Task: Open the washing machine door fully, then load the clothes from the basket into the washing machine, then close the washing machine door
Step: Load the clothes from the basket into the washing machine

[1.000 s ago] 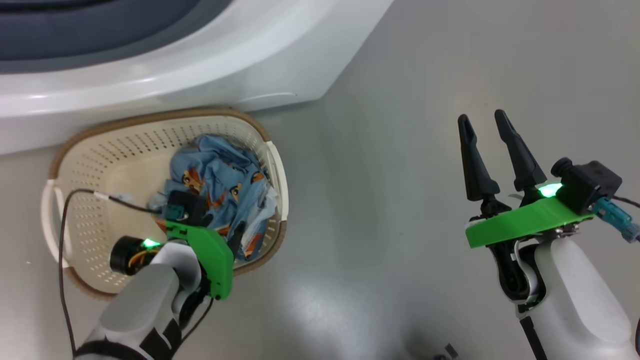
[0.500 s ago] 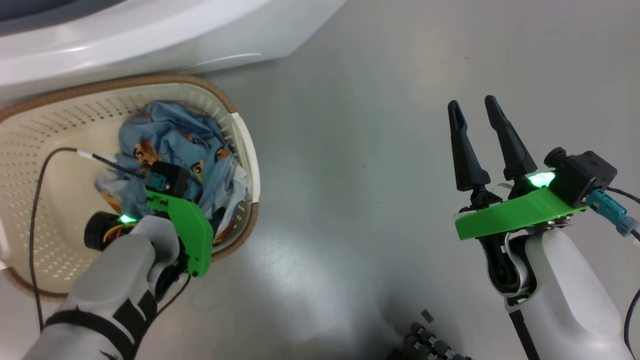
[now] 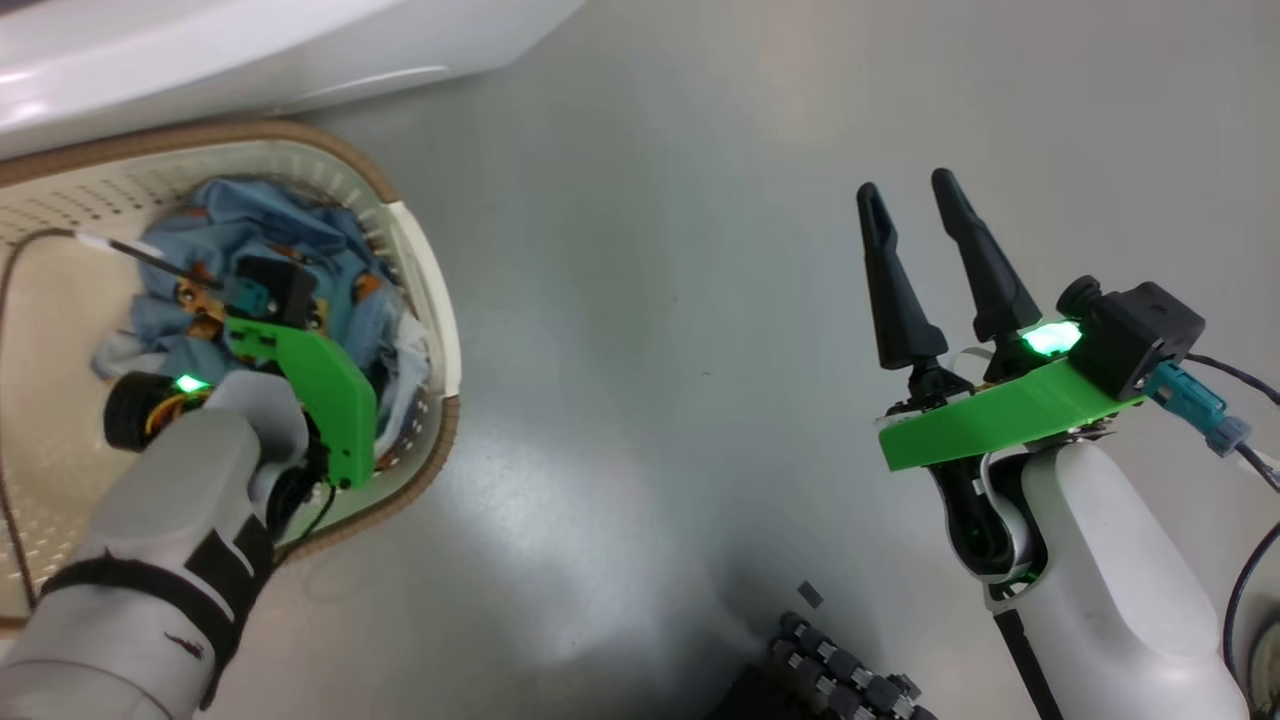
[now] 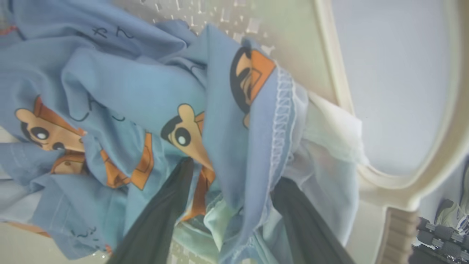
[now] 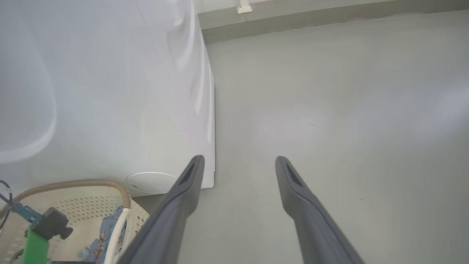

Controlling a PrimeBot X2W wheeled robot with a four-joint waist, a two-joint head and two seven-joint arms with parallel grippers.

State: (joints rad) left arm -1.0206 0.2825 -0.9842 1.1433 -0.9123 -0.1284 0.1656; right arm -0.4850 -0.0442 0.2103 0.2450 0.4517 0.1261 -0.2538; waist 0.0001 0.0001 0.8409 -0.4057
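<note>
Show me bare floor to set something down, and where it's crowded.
Bare: the grey floor between the basket and the right pincer, running up past the corner of the washing machine. Crowded: the basket's right-hand end, where the clothes are heaped around the open left pincer.

We note a grey, glossy floor, smooth, with pale patches of reflected light on it. One small dark square fleck lies on the floor; we cannot tell what it is. In the right wrist view, a darker grey-green skirting band runs along the floor's far edge. A small white fitting sits up off the floor, at the band's top edge. A faint hairline mark shows on the floor.
</note>
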